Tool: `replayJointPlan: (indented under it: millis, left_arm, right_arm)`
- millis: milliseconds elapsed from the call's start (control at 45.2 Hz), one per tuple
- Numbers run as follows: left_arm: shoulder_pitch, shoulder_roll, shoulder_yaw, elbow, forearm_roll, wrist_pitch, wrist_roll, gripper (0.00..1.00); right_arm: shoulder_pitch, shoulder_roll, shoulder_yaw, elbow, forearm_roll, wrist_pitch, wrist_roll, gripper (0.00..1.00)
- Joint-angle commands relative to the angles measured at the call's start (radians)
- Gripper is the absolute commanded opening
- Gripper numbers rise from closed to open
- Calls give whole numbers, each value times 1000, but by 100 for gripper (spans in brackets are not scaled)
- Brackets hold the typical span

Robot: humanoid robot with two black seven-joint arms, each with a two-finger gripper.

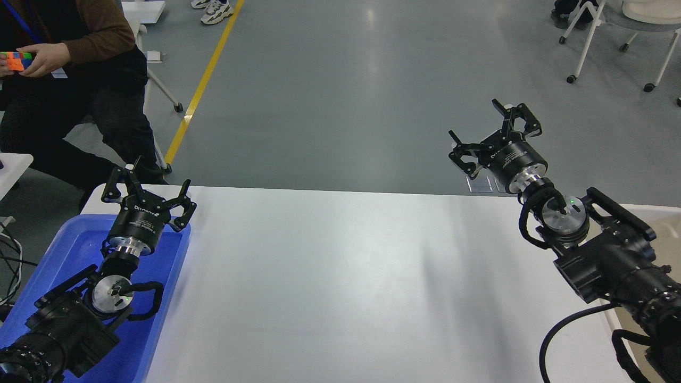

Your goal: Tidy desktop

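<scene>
The desktop (346,276) is a large white tabletop with rounded corners, and nothing lies on its bare middle. My left gripper (146,189) is open and empty, held above the far end of the blue tray at the table's far left corner. My right gripper (492,135) is open and empty, raised above the table's far right edge, its arm crossing the right side of the desktop.
A blue plastic tray (69,250) sits at the left under my left arm. A cream-white bin (659,223) stands at the right, partly hidden by my right arm. A seated person (69,80) holding a coloured cube is beyond the far left corner.
</scene>
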Motion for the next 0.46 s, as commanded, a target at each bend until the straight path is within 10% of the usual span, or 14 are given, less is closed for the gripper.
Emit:
replayJointPlan:
  millis: [0, 442]
  left_arm:
    - [0, 0, 0, 0, 0, 0, 0, 100]
    - [0, 0, 0, 0, 0, 0, 0, 100]
  right_arm:
    - [-48, 49, 4, -8, 0, 3, 1, 100]
    - [-108, 90, 2, -25, -2, 5, 2, 100]
